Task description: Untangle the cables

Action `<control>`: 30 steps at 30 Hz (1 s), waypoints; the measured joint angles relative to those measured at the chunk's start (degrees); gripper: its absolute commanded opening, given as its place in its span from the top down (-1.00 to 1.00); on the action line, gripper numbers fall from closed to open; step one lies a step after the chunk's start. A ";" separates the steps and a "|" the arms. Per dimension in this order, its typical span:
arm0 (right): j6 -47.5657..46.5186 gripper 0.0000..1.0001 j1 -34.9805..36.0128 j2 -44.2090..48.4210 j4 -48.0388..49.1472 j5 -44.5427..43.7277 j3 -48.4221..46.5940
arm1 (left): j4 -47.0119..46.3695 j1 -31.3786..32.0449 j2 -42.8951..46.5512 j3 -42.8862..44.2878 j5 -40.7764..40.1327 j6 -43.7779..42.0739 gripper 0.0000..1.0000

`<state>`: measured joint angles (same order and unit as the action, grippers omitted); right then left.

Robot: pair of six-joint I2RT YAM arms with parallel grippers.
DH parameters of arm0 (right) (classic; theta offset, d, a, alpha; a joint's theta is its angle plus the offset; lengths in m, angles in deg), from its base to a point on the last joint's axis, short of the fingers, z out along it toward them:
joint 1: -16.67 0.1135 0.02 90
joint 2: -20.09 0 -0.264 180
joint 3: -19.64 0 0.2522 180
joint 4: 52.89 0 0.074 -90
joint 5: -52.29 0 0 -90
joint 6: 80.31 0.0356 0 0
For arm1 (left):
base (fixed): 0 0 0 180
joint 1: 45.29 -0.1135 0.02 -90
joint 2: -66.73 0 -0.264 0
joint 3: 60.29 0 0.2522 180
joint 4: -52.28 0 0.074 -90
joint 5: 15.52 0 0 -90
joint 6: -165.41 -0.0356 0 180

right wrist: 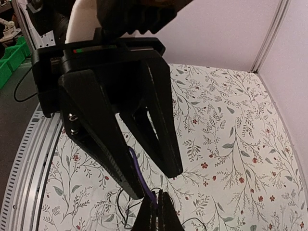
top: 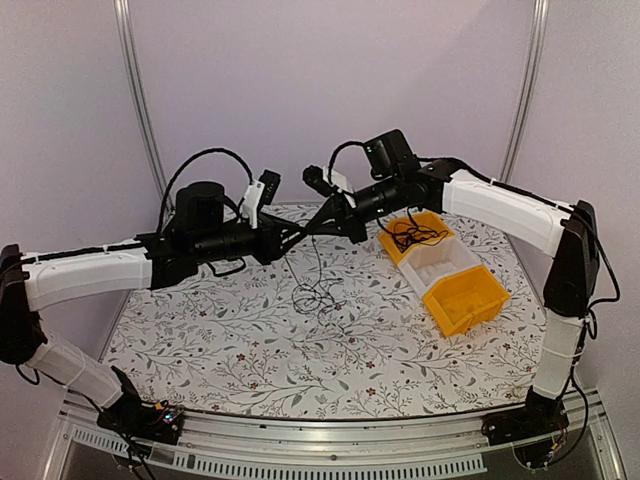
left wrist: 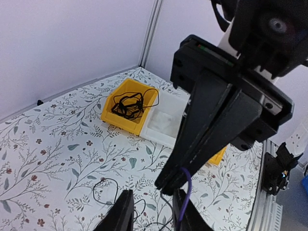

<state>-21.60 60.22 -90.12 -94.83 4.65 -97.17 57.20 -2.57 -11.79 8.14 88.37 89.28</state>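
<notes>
The two grippers meet high over the middle of the counter [top: 230,350]. The right gripper [right wrist: 156,207] is closed tight on a purple cord [right wrist: 139,173], pinching it right at its tips. The left gripper [left wrist: 155,214] is open, with its jaws apart. The purple cord lies against the inside of one of those jaws. It looks like the cord is being handed from the left side to the right.

To do this well, the right gripper should hold firm, because the cord is thin and could slip out. The left gripper should open wide enough to let the cord go. Then it should back away to the left slowly so nothing snags. After that, I think a slow pull would work best. A quick tug could make the knot tighter.

The cables [top: 315,296] are thin and wiry. A small black bunch of loops lies in the middle of the counter, right under the grippers. Two thin strands hang down from the grippers to that bunch. They look loose, not stretched.

More black cables sit in a messy pile inside the far yellow bin [left wrist: 124,126] on the right. Next to it is a white tray [left wrist: 161,126]. A second yellow bin [top: 470,300] sits nearer.
</notes>
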 measured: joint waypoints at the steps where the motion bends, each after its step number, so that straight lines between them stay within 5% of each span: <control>1: 0.07 1.00 0.00 0.33 -0.81 -1.57 0.04 | -3.67 0.07 -1.57 -1.18 -0.79 0.98 0.50; 6: 0.70 1.00 -1.27 1.88 -3.72 -1.40 -1.68 | -14.97 0.55 -14.47 -1.75 -6.99 5.44 0.55; 16: -1.73 1.00 -0.13 9.60 -8.09 -3.10 -19.06 | -18.86 0.07 -39.41 2.21 -6.78 12.50 0.58; 23: -3.74 1.00 -3.41 13.09 -8.94 -7.32 -28.28 | -22.43 -0.52 -40.13 0.79 -5.51 15.52 0.51; 30: -3.13 1.00 -13.33 17.81 -7.89 -8.17 -17.66 | -23.37 -0.63 -33.44 -3.65 -4.48 15.15 0.33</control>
<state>-24.72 46.88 -72.31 -102.72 -3.52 -114.83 33.84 -3.20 -45.23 4.49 83.89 104.42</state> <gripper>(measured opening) 0.018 0.291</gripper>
